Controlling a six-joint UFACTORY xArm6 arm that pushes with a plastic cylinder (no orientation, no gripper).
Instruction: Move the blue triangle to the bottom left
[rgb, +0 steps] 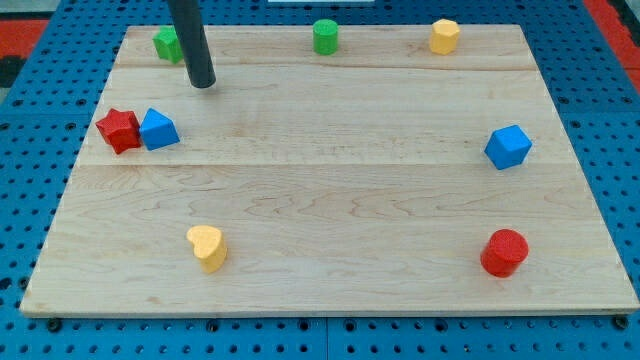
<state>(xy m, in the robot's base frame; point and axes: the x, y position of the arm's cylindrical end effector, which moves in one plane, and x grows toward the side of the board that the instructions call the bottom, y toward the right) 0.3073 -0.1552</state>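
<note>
The blue triangle (158, 130) lies near the board's left edge, touching a red star-shaped block (119, 130) on its left. My tip (203, 84) is up and to the right of the blue triangle, apart from it, with a clear gap of board between them. The rod comes down from the view's top.
A green block (167, 44) sits at the top left beside the rod. A green cylinder (326, 37) and a yellow hexagon (445, 36) line the top edge. A blue cube (508, 147) is at right, a red cylinder (504, 252) bottom right, a yellow heart (207, 247) bottom left. The wooden board (330, 200) lies on a blue pegboard.
</note>
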